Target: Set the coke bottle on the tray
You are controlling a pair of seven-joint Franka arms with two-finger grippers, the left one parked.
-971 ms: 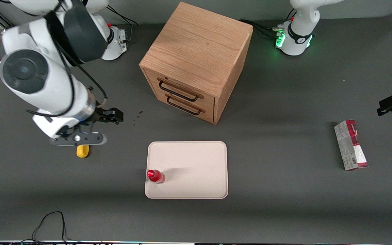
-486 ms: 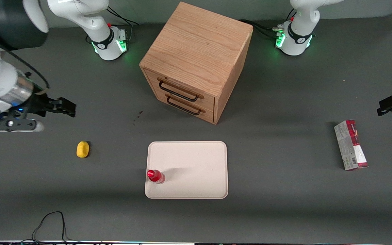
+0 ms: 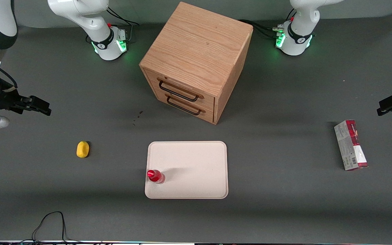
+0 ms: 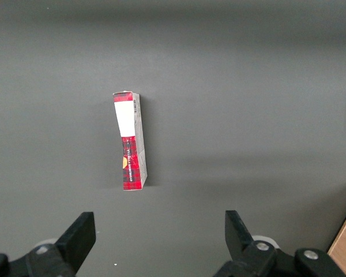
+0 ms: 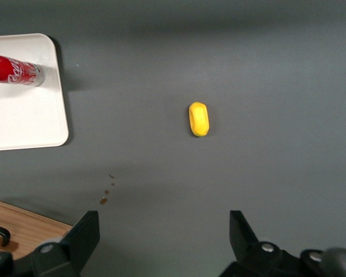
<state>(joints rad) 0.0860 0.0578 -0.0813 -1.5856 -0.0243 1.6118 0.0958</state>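
Tool high over bare table, probably unobstructed; cabinet well apart.

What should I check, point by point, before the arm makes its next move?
1. Coke bottle stands upright: ok.
2. It is on the tray, near one corner: ok.
3. Gripper is open, empty, high over the table toward the working arm's end: ok.
4. Gripper is apart from the yellow lump: ok.
5. Drawer cabinet, both drawers shut: ok.
6. Bottle base fully within the rim: cannot tell.
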